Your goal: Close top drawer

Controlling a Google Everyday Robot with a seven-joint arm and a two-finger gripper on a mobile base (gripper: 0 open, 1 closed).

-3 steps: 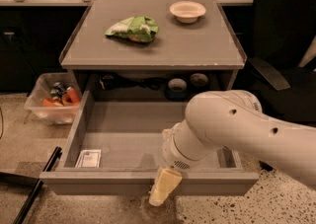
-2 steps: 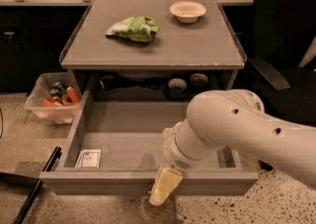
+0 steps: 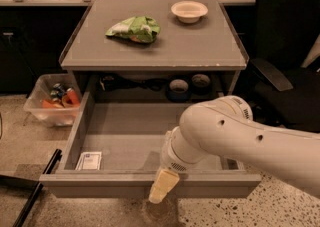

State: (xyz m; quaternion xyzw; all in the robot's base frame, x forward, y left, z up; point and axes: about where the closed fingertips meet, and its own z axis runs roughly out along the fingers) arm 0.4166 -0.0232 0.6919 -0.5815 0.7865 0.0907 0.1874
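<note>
Wide grey top drawer [image 3: 100, 189] of the grey cabinet [image 3: 165, 46] is pulled all the way out, tray exposed. Small white packet [image 3: 90, 161] sits in the front-left corner of the tray. Cream two-finger gripper [image 3: 161, 189] on the white arm [image 3: 235, 136] hangs over the drawer's front panel near its centre, pointing down. Can't tell how far it's open, but it grips nothing. On the cabinet top: crumpled green bag [image 3: 134, 28] and beige round bowl [image 3: 189, 11], well apart.
</note>
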